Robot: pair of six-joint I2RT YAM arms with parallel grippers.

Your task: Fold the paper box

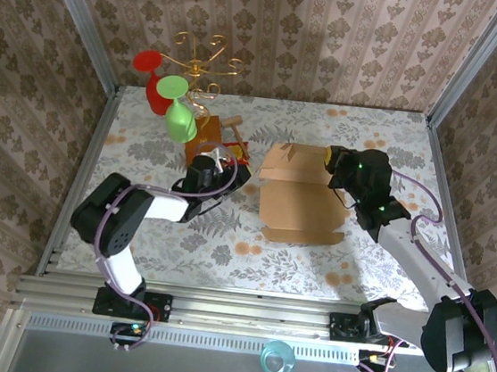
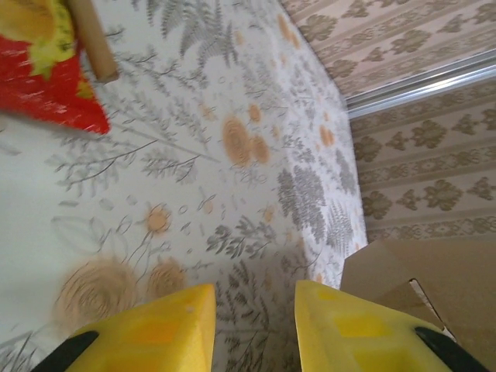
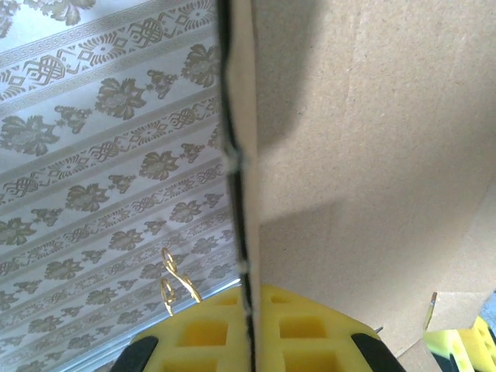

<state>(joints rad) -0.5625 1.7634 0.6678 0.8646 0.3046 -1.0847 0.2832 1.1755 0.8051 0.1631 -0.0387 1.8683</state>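
1. Now, the paper box (image 1: 304,212) lies near the middle of the floral worktop (image 1: 380,134). It is partly formed: the base lies flat, and a flap (image 1: 280,161) at its far left stands up, tilted.
2. The right jaws meet the box at its far right corner, coming in from the right side.
3. Seen from the right wrist, the box's cardboard (image 3: 372,155) runs edge-on between the yellow pads (image 3: 198,333). The pads are clamped together on that sheet.
4. The left jaws hover just left of the box, near its far left corner and apart from it.
5. Seen from the left wrist, the yellow fingers (image 2: 155,329) stand apart with bare worktop between them and grip nothing. A corner of the box (image 2: 434,279) shows low on the right, beside the right-hand finger.
6. An orange-brown wooden block (image 1: 205,136) with a gold wire stand (image 1: 200,55) sits at the far left of the worktop, with red and green pieces (image 1: 181,123) hung about it.
7. A teal cup (image 1: 276,360) sits on the grey surface on the near side of the rail.
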